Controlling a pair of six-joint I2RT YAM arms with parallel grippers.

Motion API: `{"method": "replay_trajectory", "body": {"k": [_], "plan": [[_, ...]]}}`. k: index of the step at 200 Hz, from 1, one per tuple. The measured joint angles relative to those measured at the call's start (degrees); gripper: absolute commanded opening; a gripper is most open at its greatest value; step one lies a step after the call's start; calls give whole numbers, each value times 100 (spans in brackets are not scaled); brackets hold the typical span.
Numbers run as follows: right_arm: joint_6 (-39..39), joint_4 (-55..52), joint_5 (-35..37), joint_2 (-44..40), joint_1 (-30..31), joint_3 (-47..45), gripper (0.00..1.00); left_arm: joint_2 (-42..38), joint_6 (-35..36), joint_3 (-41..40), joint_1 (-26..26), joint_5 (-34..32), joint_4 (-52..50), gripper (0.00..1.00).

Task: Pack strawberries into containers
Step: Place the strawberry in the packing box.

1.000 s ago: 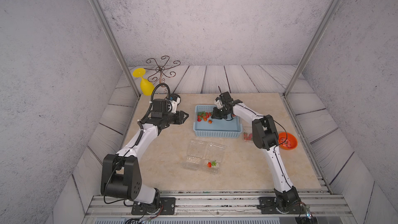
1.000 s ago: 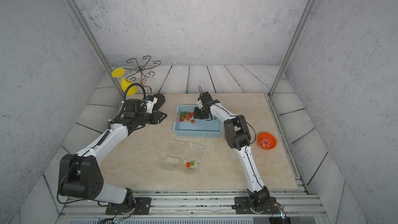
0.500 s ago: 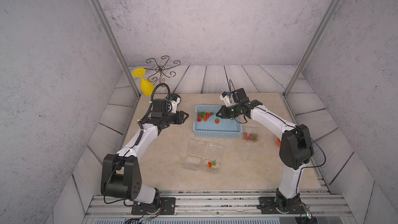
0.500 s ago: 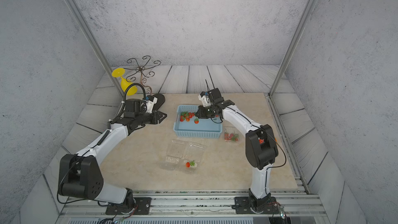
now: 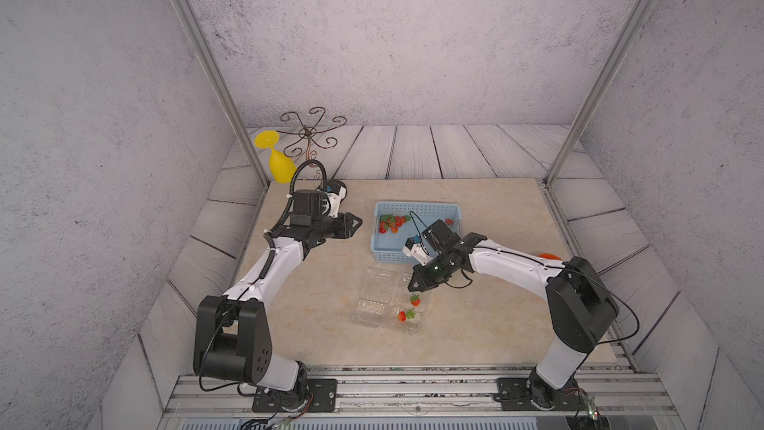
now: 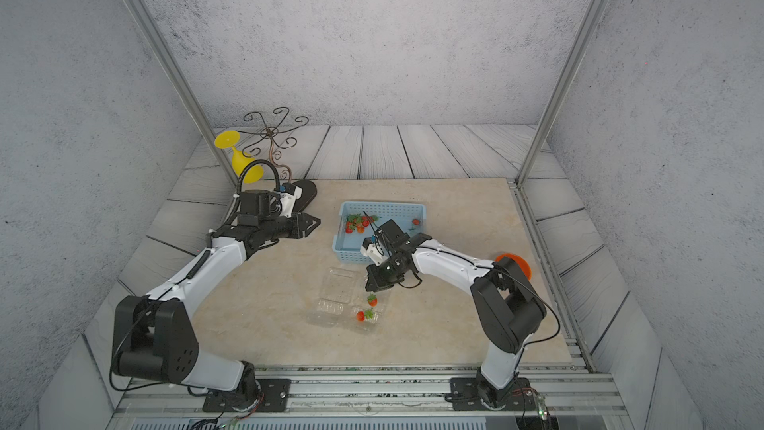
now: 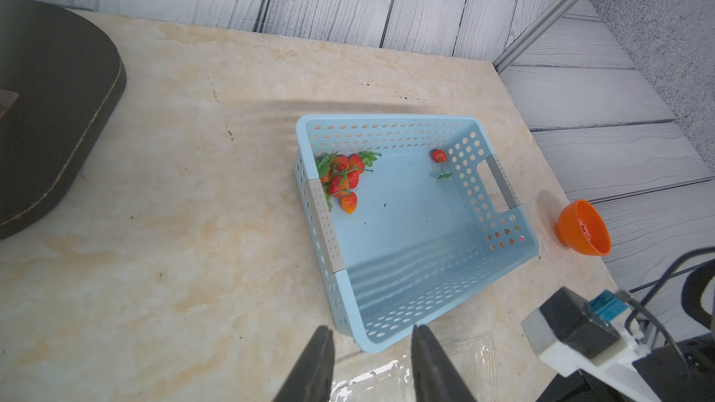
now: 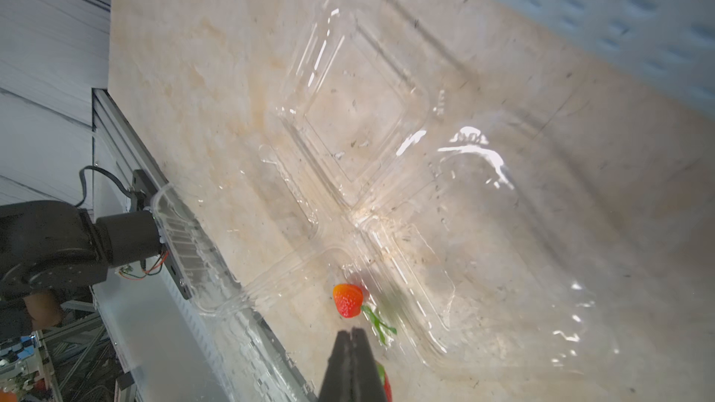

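My right gripper is shut on the stem of a strawberry, which hangs just under the tips over the clear open containers. In the right wrist view that berry is mostly hidden behind the jaws. Another strawberry lies in the near container. A cluster of strawberries and a single one rest in the light blue basket. My left gripper hovers left of the basket, open and empty.
An orange bowl sits right of the basket, partly behind my right arm. A dark pad lies at the back left of the table. Behind it stand a yellow glass and a wire stand.
My right arm has swung out of the basket toward the front, carrying the strawberry to above the clear containers. The left arm has stayed where it was.
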Motion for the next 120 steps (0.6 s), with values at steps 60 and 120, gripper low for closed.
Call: {"method": "replay_trajectory", "body": {"k": [60,120], "plan": [[-216,-275,114,0,442,70,12,-2,0,0,0,0,-2,37],[-529,-723,380,4,531,284,39,-9,0,0,0,0,-2,37]]}}
